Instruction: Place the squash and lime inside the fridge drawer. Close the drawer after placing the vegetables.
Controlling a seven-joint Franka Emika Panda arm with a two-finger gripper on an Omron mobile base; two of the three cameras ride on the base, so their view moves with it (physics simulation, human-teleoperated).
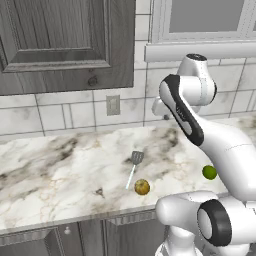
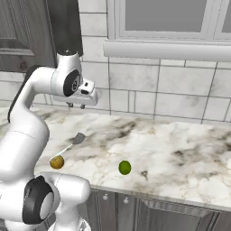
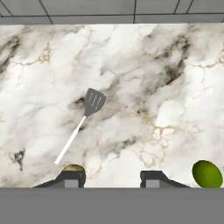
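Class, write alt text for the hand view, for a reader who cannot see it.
Looking down on a marble counter: the open hand hangs above it, the squash by one fingertip and the lime off to the other side. A grey spatula lies slantwise beyond the squash.

base views flank arm; hand view overhead, counter (image 3: 131, 65) shared.

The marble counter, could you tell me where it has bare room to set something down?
Bare marble lies right of the lime toward the counter's far end, and behind the spatula up to the tiled wall. The front edge is partly taken: squash and spatula lie close together, the lime apart.
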